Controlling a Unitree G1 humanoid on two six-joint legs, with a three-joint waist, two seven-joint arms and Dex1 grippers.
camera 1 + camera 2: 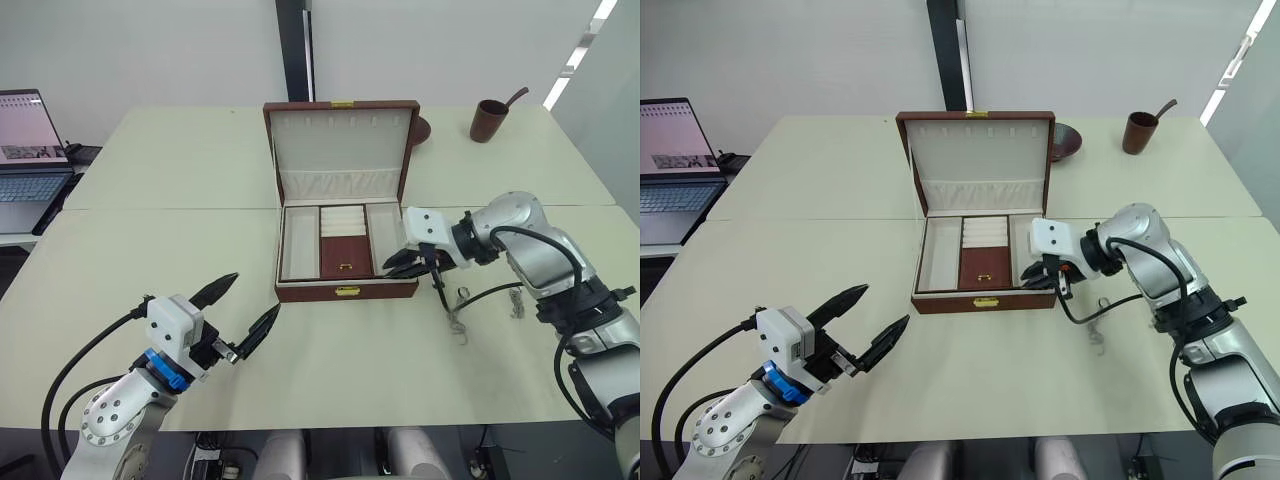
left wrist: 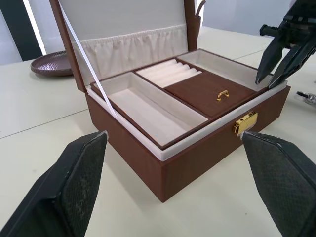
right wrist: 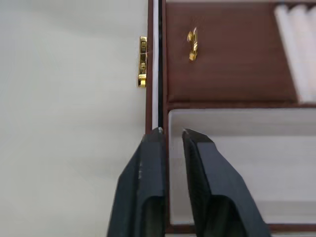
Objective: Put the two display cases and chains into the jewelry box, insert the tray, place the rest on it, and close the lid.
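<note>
The jewelry box (image 1: 346,290) stands open mid-table, its lid (image 1: 340,150) upright. The tray (image 1: 343,255) sits inside it, with ring rolls and a brown flap with a gold knob in the centre. My right gripper (image 1: 392,268) hovers over the box's front right corner, its fingers (image 3: 148,173) open by a narrow gap above the front wall with nothing between them. Two silver chains (image 1: 458,322) (image 1: 517,303) lie on the table right of the box. My left gripper (image 1: 253,296) stands wide open and empty, left of and in front of the box. The display cases are hidden.
A laptop (image 1: 30,150) sits at the far left edge. A brown cup (image 1: 490,120) stands at the back right, and a dark bowl (image 1: 1065,140) lies just behind the lid. A seam (image 1: 170,209) runs across the table.
</note>
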